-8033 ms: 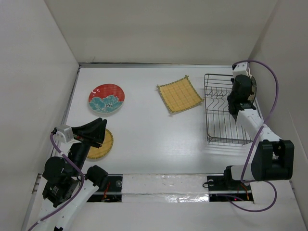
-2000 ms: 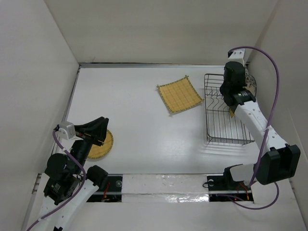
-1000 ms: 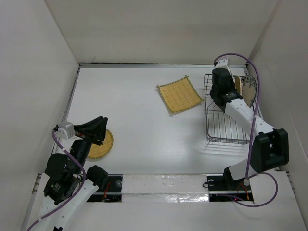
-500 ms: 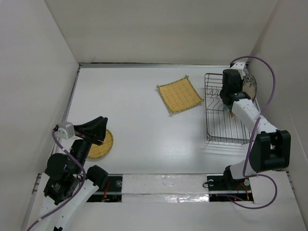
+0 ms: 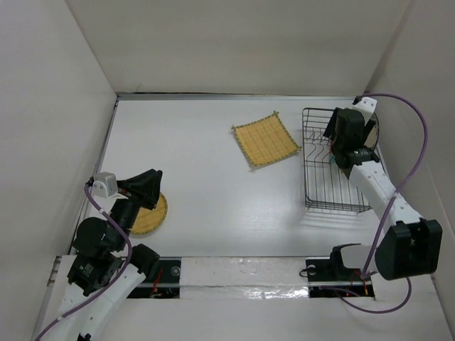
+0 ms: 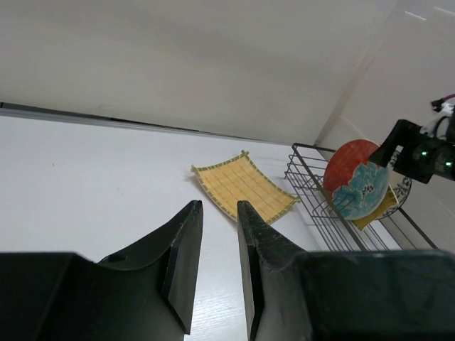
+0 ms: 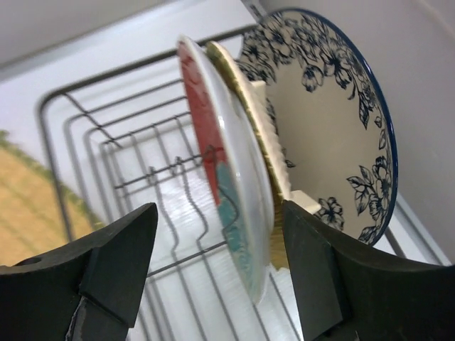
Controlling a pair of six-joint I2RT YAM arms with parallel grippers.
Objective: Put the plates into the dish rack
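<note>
1. The right gripper (image 7: 219,213) hangs at the far end of the dish rack (image 5: 328,186). Its fingers are spread wide, one to each side of the near rim of the red plate (image 7: 205,142). It grips nothing.
2. The red plate, with teal flowers on its face, stands on edge among the rack's wires, its painted side turned toward 9 o'clock in the right wrist view.
3. A yellow woven bamboo plate (image 7: 249,114) stands on edge tight against the red plate's back. Most of its outline is hidden, so its shape cannot be told.
4. The white plate (image 7: 334,135), rimmed with blue flowers, leans behind the other two at 3 o'clock.
5. From overhead, the three plates crowd the rack's 1 o'clock corner. The rack itself sits at 3 o'clock on the table (image 5: 213,192).
6. The square bamboo plate (image 5: 266,140) lies flat on the table at 10 o'clock from the rack, near it but not touching.
7. The left gripper (image 6: 219,213) hovers at the table's 8 o'clock. Its fingers are nearly together, with a narrow slit between them and nothing in it.
8. The round bamboo plate (image 5: 151,217) lies flat beneath the left gripper, which hides the plate's 11 o'clock edge.
</note>
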